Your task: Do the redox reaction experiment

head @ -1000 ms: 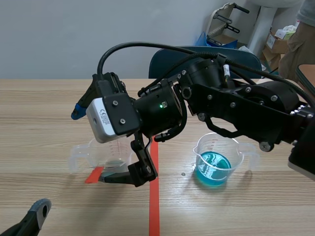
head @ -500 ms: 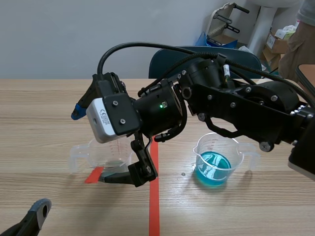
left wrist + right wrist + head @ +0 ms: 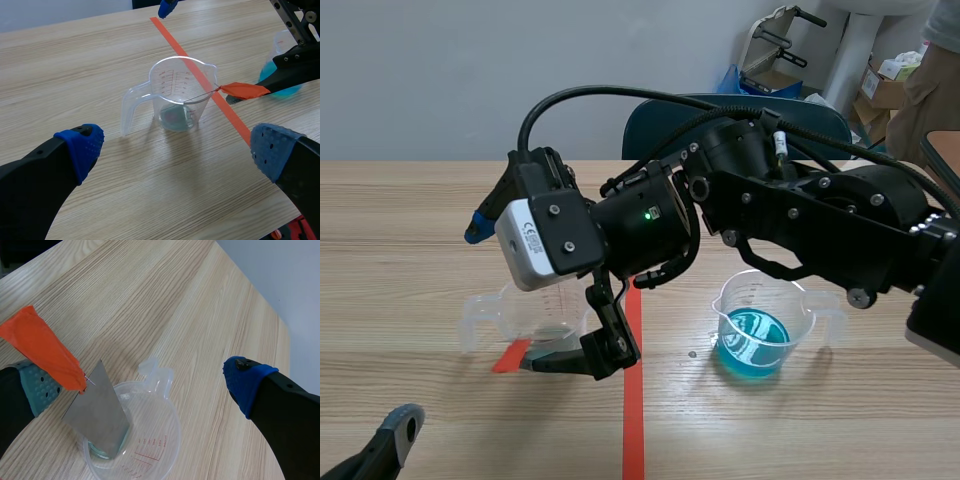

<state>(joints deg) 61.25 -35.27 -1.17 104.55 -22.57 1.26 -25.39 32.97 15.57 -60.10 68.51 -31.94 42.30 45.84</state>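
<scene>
A clear beaker (image 3: 525,315) (image 3: 175,95) (image 3: 135,440) stands left of the tape line with a little liquid at its bottom. A grey metal sheet (image 3: 97,412) (image 3: 175,117) stands tilted inside it, hung on a thin wire from an orange tag (image 3: 45,347) (image 3: 245,90) (image 3: 510,355). The tag lies on one pad of my right gripper (image 3: 507,295) (image 3: 140,385), which is open above the beaker, its other finger wide away. A second beaker (image 3: 755,330) (image 3: 267,70) holds blue liquid to the right. My left gripper (image 3: 177,150) is open, well above the table and just short of the clear beaker.
An orange-red tape line (image 3: 633,400) runs down the table between the two beakers. The right arm (image 3: 790,215) spans the table above the blue beaker. A blue chair (image 3: 660,125) and boxes (image 3: 885,85) stand beyond the far edge.
</scene>
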